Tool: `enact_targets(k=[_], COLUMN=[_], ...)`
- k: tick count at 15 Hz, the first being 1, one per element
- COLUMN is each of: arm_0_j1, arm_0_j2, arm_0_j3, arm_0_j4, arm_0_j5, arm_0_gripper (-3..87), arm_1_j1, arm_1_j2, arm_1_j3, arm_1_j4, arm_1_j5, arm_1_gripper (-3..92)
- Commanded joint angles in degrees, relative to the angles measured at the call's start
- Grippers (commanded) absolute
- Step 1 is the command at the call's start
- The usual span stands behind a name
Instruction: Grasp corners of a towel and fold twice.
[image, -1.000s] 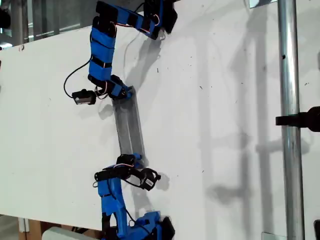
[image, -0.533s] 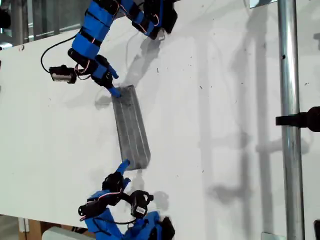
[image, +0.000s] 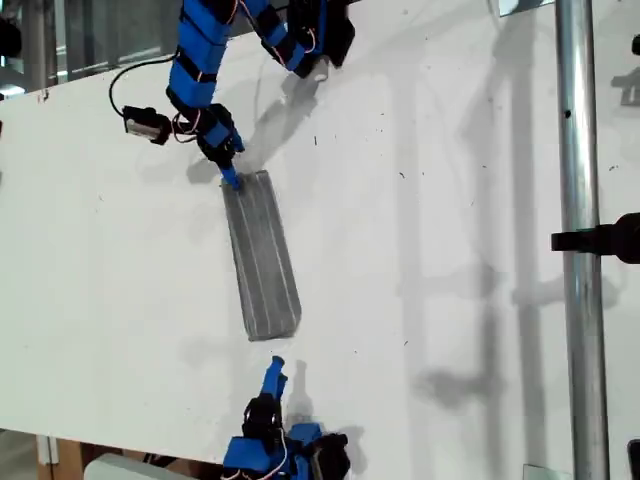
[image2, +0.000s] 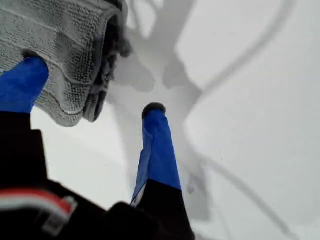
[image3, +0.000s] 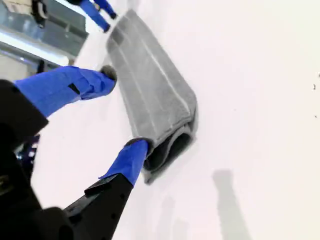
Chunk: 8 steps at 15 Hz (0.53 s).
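The grey striped towel (image: 262, 255) lies on the white table as a long narrow folded strip. My first gripper (image: 230, 178) is at the strip's end toward the exterior view's top. It is open (image2: 92, 95), with one finger over the towel (image2: 60, 45) and the other over bare table, and stacked layers show at that end. My second gripper (image: 272, 372) is open and sits apart from the other end, toward the exterior view's bottom. In its wrist view the open gripper (image3: 122, 109) frames the towel (image3: 150, 95), whose near end shows folded layers. Neither gripper holds anything.
The white table (image: 450, 200) extends widely toward the exterior view's right. A metal pole (image: 575, 150) with a black clamp (image: 600, 240) stands along that side. The table's edges run across the exterior view's upper left and lower left.
Both grippers have let go of the towel's ends. The second arm pulled back toward the exterior view's bottom. The first arm swung away, then returned to the strip's end.
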Motion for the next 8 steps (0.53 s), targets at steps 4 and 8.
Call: enact_targets(k=[4,8], arm_0_j1=[1.85,2.72], arm_0_j2=[20.65,20.65], arm_0_j3=[9.58,10.20], arm_0_j4=[-0.44,-1.32], arm_0_j5=[-1.76,-1.41], arm_0_gripper=[17.3,14.2], arm_1_j1=[-5.98,-13.18], arm_1_j2=[-19.42,-27.16], arm_1_j3=[-21.09,-35.16], arm_1_j4=[1.67,6.06], arm_1_j5=[3.25,2.99], arm_1_gripper=[36.8,1.4])
